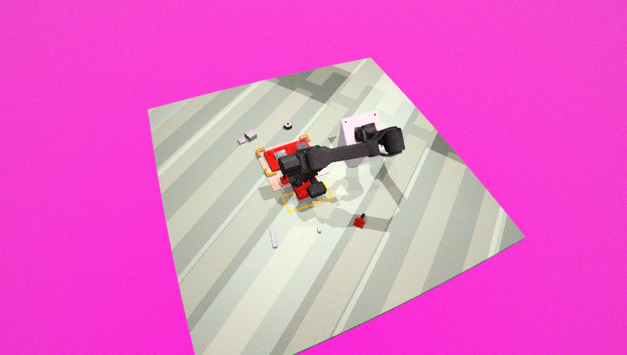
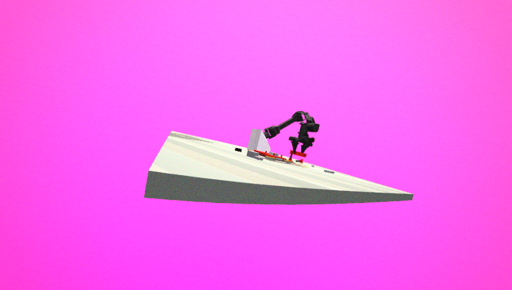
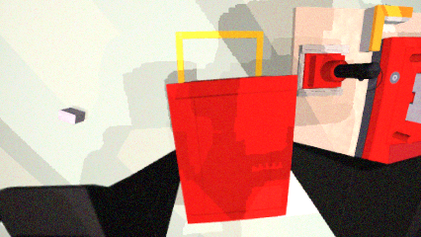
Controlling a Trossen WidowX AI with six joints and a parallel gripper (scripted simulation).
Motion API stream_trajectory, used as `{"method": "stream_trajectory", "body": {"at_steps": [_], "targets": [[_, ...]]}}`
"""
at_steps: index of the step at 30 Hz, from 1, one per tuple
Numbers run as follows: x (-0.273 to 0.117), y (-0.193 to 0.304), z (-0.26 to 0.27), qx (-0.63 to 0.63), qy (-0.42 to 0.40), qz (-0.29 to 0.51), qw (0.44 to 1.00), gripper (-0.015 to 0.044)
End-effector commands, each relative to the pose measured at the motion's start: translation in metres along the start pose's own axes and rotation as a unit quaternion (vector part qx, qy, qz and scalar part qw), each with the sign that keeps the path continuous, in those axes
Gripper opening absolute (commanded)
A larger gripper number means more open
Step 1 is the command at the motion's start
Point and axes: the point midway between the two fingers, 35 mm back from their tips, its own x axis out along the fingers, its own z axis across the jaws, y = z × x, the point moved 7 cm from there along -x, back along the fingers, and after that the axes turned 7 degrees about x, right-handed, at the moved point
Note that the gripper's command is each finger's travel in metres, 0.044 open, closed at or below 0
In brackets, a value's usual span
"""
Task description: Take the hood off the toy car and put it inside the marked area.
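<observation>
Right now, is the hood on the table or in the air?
In the air: the end effector grips the hood above the table.

Bare test bench: striped table (image 1: 264,281), flat magenta backdrop (image 1: 88,66).

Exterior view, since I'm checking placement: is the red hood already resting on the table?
No, the red hood hangs clamped in the tool, with a gap above the table.

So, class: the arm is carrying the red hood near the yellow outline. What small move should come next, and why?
Probably lower straight down. The tool is shut on the red hood, which hangs above the table and overlaps the yellow marked area, so setting it down comes before opening.
</observation>
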Motion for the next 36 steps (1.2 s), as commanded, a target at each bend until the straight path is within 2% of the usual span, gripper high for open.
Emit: {"method": "stream_trajectory", "body": {"at_steps": [1,36], "targets": [[0.005,0.001,0.000,0.003,-0.003,0.001,1.000,0.0000],[0.036,0.004,0.001,0.003,-0.006,0.001,1.000,0.0000]]}}
